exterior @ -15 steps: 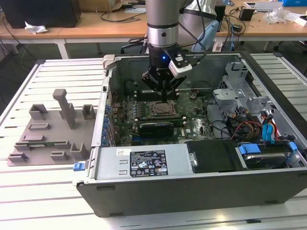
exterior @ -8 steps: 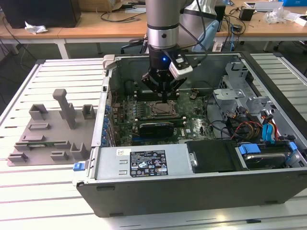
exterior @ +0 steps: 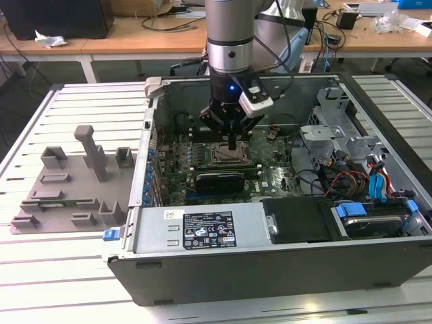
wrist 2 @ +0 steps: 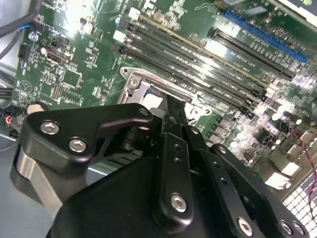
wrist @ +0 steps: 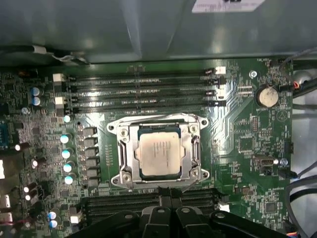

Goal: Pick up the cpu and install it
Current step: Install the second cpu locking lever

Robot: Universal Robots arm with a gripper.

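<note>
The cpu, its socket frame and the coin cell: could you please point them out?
cpu [wrist: 158, 153]: first wrist view, middle of its metal top.
socket frame [wrist: 124, 158]: first wrist view, side bar beside the cpu.
coin cell [wrist: 268, 96]: first wrist view, centre of its face.

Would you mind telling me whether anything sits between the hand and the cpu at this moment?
Nothing visible does. In the first wrist view the cpu lies uncovered inside the socket frame, its metal top fully exposed, with the hand just beside it. In the exterior view the hand hangs directly over the socket.

A white slatted surface [exterior: 81, 270] carries the open computer case [exterior: 270, 270] at centre-right and a grey plastic tray [exterior: 74, 182] at left.
</note>
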